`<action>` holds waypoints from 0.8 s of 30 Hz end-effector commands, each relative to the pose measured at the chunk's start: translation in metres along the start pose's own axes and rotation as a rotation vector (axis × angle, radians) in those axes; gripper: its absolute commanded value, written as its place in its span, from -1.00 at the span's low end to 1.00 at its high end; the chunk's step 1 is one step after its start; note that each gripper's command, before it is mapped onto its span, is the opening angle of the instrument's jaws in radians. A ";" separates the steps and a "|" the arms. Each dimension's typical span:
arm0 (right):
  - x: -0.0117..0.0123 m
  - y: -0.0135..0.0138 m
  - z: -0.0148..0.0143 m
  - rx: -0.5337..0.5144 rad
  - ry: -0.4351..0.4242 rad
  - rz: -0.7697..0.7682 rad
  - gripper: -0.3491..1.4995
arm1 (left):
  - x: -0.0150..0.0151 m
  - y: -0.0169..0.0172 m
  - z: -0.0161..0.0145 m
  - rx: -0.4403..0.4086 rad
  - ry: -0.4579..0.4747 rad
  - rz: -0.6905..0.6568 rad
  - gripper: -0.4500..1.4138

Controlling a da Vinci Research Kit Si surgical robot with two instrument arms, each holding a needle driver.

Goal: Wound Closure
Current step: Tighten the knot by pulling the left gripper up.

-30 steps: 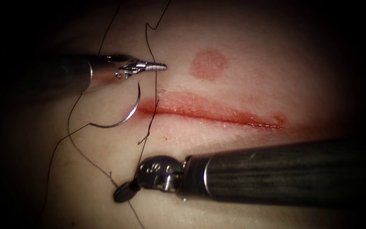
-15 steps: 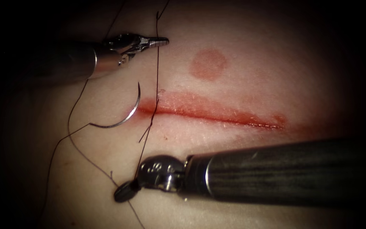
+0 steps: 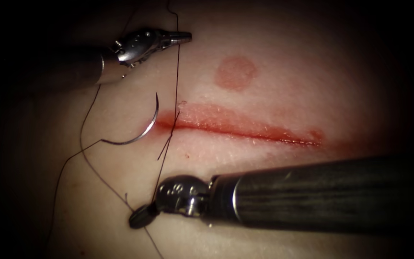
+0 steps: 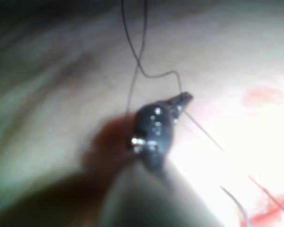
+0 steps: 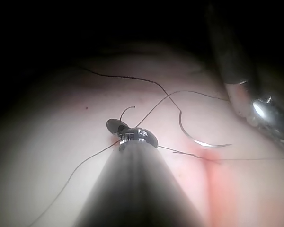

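while each claw grips thread [image 3: 177,72], left claw [image 3: 184,35], right claw [image 3: 140,218], needle [image 3: 142,128] lies free, tip pointing up, left of cut [image 3: 245,129]

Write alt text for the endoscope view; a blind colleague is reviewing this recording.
Both tools hold thread: the left tool above the cut, the right tool below it, with the thread running between them across the cut's left end. The curved needle lies free on the tissue just left of the cut, held by neither tool.
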 end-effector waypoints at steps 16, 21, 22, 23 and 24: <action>-0.0002 -0.0004 0.0003 0.010 0.003 0.001 -1.00 | -0.0009 -0.0073 0.0039 0.090 -0.042 0.033 -0.89; -0.0002 -0.0004 0.0003 0.016 0.016 0.002 -1.00 | -0.0008 -0.0082 0.0037 0.104 -0.056 0.055 -0.89; -0.0002 -0.0003 0.0003 0.017 0.019 0.002 -1.00 | -0.0008 -0.0085 0.0036 0.105 -0.060 0.055 -0.89; -0.0003 -0.0003 0.0003 0.016 0.019 0.002 -1.00 | -0.0008 -0.0086 0.0036 0.105 -0.060 0.055 -0.89; -0.0003 -0.0003 0.0003 0.016 0.019 0.002 -1.00 | -0.0008 -0.0086 0.0036 0.105 -0.060 0.055 -0.89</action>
